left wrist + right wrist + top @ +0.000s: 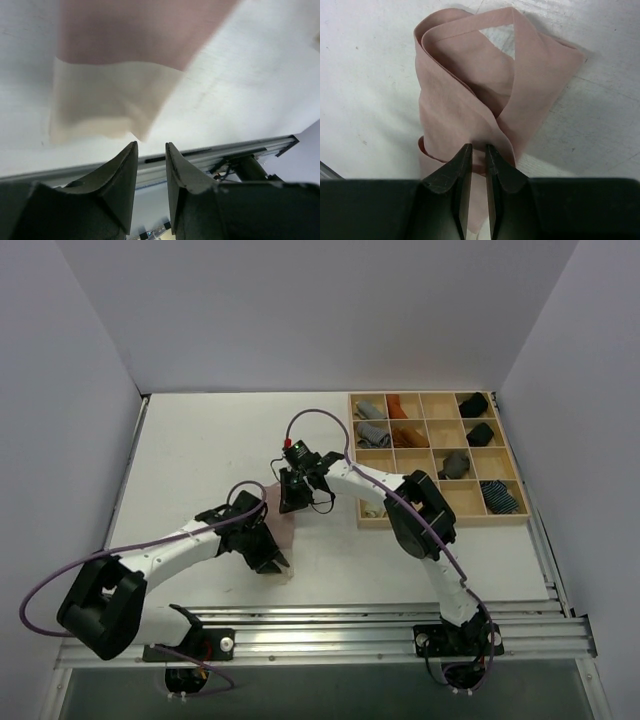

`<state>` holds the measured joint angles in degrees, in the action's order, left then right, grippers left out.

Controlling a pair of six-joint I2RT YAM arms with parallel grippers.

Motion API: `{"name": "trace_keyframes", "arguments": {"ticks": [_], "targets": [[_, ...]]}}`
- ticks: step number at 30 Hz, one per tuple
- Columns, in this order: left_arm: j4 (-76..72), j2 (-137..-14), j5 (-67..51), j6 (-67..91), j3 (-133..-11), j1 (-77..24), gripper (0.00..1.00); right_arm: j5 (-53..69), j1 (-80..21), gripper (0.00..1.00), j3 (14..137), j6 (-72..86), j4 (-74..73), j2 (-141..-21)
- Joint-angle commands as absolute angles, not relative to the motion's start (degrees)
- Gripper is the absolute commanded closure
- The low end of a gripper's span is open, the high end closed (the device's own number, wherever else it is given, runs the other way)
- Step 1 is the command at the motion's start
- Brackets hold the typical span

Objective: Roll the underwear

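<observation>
The dusty pink underwear lies on the white worktop between the two arms, left of the wooden compartment tray; the right claw is nearly shut, empty, just above its pink cloth, which bunches up ahead of the fingers. The left claw stands apart with nothing between its fingers; its tips sit just short of the beige part, which lies flat on the worktop.

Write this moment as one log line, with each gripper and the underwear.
left gripper: open, empty, near beige part | right gripper: nearly shut, empty, over pink underwear | state: loosely folded, on table
</observation>
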<state>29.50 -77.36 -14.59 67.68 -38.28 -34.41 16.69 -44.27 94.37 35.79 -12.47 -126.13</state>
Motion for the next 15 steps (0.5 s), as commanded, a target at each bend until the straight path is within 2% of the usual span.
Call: {"name": "trace_keyframes", "arguments": {"ticks": [1, 4, 9, 15], "targets": [[40.05, -72.42, -9.94, 63.2, -49.88, -33.23, 0.63, 15.29, -43.77, 0.86, 97.12, 34.54, -15.38, -120.42], [46.05, -71.37, -9.05, 60.03, -52.99, -30.94, 0.62, 17.39, -43.24, 0.85, 97.64, 34.37, -13.81, -117.95], [43.16, -70.49, -12.03, 62.83, -45.8, -28.56, 0.63, 27.15, -44.55, 0.82, 102.73, 32.44, -13.35, -123.21], [35.61, -70.05, -13.09, 68.28, -34.92, -29.27, 0.63, 22.07, -46.76, 0.82, 106.26, 31.46, -16.26, -129.98]]}}
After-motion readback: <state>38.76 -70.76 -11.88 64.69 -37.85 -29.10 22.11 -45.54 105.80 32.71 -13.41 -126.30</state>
